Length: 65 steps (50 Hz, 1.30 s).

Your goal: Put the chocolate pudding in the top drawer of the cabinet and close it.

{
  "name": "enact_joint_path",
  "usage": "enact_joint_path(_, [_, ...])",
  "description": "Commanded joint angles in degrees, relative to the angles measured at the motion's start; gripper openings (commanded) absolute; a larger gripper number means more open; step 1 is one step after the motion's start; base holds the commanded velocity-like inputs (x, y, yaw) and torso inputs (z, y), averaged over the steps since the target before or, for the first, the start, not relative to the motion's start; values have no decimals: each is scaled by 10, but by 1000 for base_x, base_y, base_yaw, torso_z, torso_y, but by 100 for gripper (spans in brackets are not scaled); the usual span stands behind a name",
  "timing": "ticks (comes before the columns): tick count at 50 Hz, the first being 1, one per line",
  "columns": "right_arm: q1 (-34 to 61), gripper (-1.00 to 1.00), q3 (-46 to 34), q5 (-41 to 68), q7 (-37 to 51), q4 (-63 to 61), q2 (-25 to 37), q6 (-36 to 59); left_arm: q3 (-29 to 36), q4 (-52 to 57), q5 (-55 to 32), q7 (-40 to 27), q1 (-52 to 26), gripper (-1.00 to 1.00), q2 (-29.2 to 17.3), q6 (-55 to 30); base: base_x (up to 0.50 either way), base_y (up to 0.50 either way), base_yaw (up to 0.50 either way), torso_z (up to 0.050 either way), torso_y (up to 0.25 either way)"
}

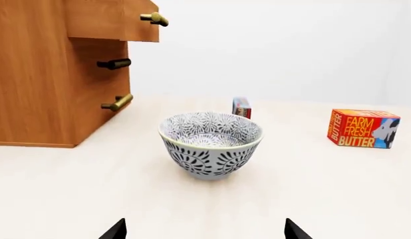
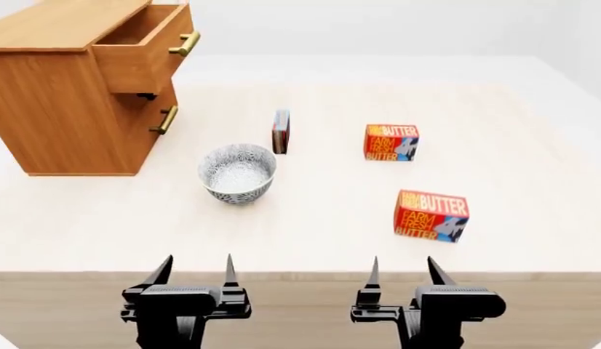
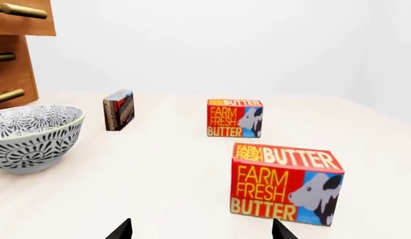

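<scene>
Chocolate pudding (image 2: 281,131): stands upright on its narrow edge, mid-worktop, toward the far edge, just beyond the bowl and apart from it.
Cabinet (image 2: 58,109): at the far left corner of the worktop (image 2: 311,218).
Top drawer (image 2: 140,54): pulled out, brass handle facing the worktop's middle; the lower drawer (image 2: 157,120) is pushed in.
Bowl (image 2: 237,173): patterned, between the cabinet and the butter boxes, upright.
Far butter box (image 2: 391,142): right of the pudding, well apart from it.
Near butter box (image 2: 431,215): closer to the near edge, right of centre.
Left pincer (image 2: 193,273): spread, holding nothing, above the near edge.
Right pincer (image 2: 405,273): spread, holding nothing, above the near edge.
</scene>
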Motion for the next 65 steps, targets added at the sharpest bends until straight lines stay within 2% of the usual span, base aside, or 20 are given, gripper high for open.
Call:
enact_joint_path(1, [-1, 100, -10, 6, 12, -10, 9, 5, 8, 6, -15, -9, -2, 100, -10, -2, 0, 0, 0, 50, 0])
enact_joint_path(21, [-5, 100, -22, 17, 29, -31, 24, 9, 26, 14, -28, -19, 2, 100, -25, -1, 0, 0, 0, 50, 0])
enact_joint_path(33, [-14, 100, -24, 16, 44, -107, 41, 51, 14, 66, -58, -32, -7, 100, -41, -50, 0, 0, 0, 50, 0])
enact_joint_path(39, [1, 100, -17, 8, 52, -246, 70, 165, -1, 182, -95, -47, -44, 100, -70, -163, 0, 0, 0, 50, 0])
enact_joint_path(44, [50, 100, -5, 15, 48, -363, 93, 307, -24, 291, -166, -70, -108, 100, -100, -320, 0, 0, 0, 31, 0])
enact_joint_path(48, [103, 100, 6, 30, 41, -426, 107, 418, -45, 337, -215, -93, -174, 100, -115, -422, 0, 0, 0, 1, 0])
enact_joint_path(56, [258, 100, 32, 58, 25, -531, 132, 659, -78, 366, -295, -140, -340, 100, -139, -604, 0, 0, 0, 0, 0])
enact_joint_path(65, [440, 100, 51, 123, 37, -562, 166, 830, -90, 330, -337, -160, -499, 100, -148, -709, 0, 0, 0, 0, 0])
